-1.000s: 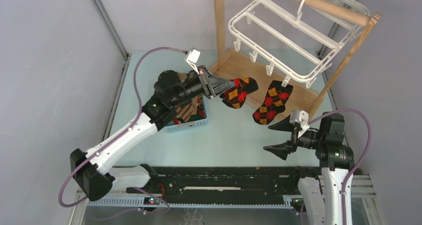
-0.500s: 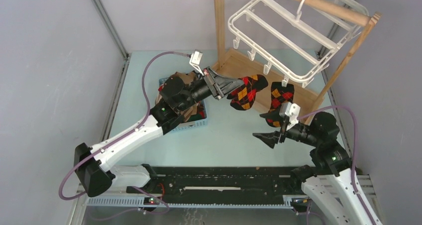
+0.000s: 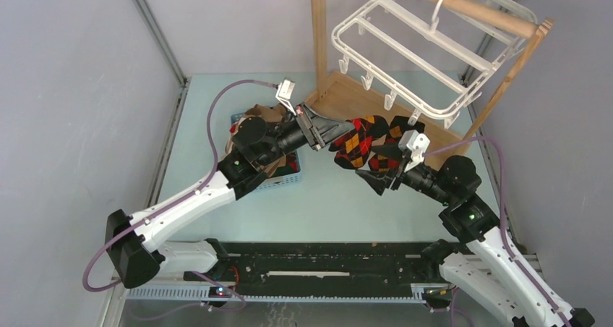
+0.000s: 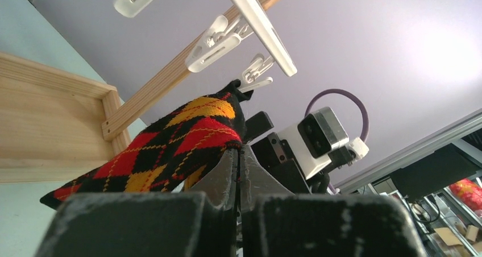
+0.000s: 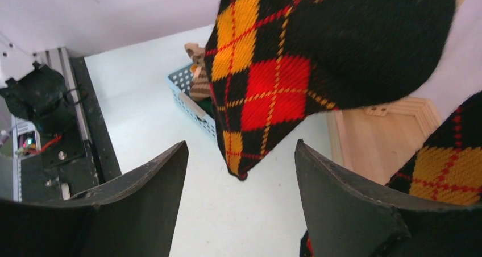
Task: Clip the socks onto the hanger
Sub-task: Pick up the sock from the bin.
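Observation:
My left gripper (image 3: 340,132) is shut on the cuff of a black argyle sock (image 3: 359,140) and holds it in the air, below the clip row of the white hanger (image 3: 405,48). In the left wrist view the sock (image 4: 170,146) hangs left from the closed jaws (image 4: 237,152), with white clips (image 4: 213,44) above it. A second argyle sock (image 3: 396,133) hangs from a clip just to the right. My right gripper (image 3: 372,166) is open and empty, just below the held sock. The sock's toe (image 5: 273,69) hangs above the open fingers (image 5: 239,149).
A small blue basket (image 3: 283,176) with brown socks (image 3: 264,113) sits under my left arm and shows in the right wrist view (image 5: 190,98). The tan wooden stand (image 3: 319,30) with its flat base (image 3: 347,95) and round rail (image 3: 470,7) carries the hanger.
My left gripper has carried the sock right, up against the hanging sock. My right arm has swung left and forward, open, to just under the held sock.

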